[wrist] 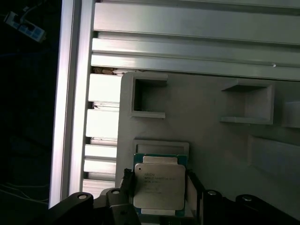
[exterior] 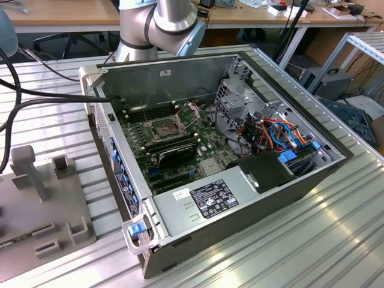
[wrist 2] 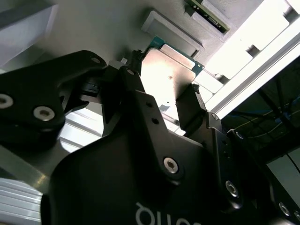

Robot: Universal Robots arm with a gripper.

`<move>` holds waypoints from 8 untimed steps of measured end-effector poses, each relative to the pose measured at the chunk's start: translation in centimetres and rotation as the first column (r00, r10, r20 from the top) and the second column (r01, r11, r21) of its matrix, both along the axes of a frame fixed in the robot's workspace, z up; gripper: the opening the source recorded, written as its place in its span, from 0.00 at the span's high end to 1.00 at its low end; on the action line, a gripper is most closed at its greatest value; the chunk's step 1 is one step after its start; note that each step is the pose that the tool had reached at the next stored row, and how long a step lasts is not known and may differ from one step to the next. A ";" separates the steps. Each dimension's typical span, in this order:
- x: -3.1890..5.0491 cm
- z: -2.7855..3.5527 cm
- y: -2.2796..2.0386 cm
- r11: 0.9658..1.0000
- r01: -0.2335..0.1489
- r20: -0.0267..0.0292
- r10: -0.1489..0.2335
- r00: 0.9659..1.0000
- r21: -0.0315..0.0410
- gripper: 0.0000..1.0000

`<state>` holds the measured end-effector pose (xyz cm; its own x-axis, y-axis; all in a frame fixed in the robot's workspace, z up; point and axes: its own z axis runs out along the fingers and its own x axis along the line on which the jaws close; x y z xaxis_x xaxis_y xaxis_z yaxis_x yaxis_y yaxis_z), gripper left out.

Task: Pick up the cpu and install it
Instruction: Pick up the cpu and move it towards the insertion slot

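The cpu (wrist: 159, 183), a small square chip with a dull silver top on a green board, sits between my gripper's (wrist: 160, 188) two black fingers (wrist: 126, 180). Both fingers press against its opposite edges. In the second wrist view the cpu (wrist 2: 171, 75) shows bright between the fingers (wrist 2: 191, 102) of the gripper (wrist 2: 164, 85), just over a shallow raised pocket (wrist 2: 174, 33) of the grey fixture. In the exterior view the dark square socket (exterior: 163, 127) lies bare on the motherboard inside the open computer case (exterior: 216, 198), with its metal retention frame (exterior: 191, 111) hinged up.
The grey fixture (wrist: 211, 93) carries several raised pockets and rests on ribbed aluminium table rails (wrist: 187, 28). In the exterior view the fixture (exterior: 42, 198) lies at the left of the case. Black cables (exterior: 42, 99) run over the table there. The arm's base (exterior: 159, 24) stands behind the case.
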<state>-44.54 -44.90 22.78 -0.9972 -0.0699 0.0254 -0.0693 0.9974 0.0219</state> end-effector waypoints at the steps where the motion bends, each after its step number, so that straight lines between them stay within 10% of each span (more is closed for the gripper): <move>1: 0.00 0.10 0.00 1.000 0.000 0.000 0.000 1.000 0.000 0.45; 8: 0.01 1.29 0.00 1.000 0.000 0.000 0.000 1.000 0.000 0.45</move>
<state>-44.54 -44.90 24.07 -0.9972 -0.0699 0.0251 -0.0694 0.9973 0.0221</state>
